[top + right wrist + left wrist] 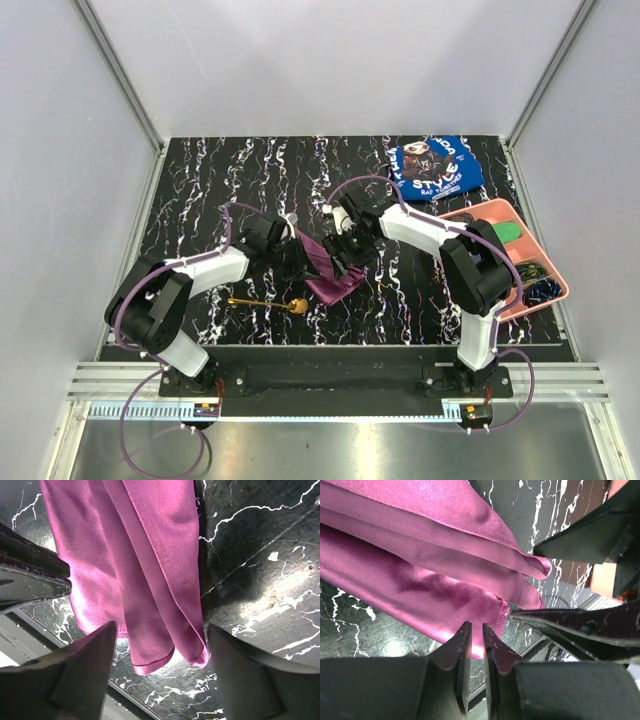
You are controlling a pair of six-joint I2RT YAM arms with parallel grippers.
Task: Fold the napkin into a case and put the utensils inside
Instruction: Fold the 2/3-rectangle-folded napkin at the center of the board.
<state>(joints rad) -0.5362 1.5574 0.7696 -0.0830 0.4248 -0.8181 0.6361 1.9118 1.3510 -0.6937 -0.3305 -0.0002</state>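
The plum-purple napkin lies on the black marbled table as a narrow, layered strip, between my two grippers. My left gripper is at its left edge. In the left wrist view its jaws are nearly closed, with the edge of the napkin between the tips. My right gripper is over the strip's right side. Its fingers stand wide open astride the napkin's hanging folds, touching nothing. The gold spoon lies on the table, front left of the napkin and apart from it.
A blue cloth with white lettering lies at the back right. A pink compartment tray with small items stands at the right edge. The right gripper's dark finger sits close beside the left jaws. White walls enclose the table.
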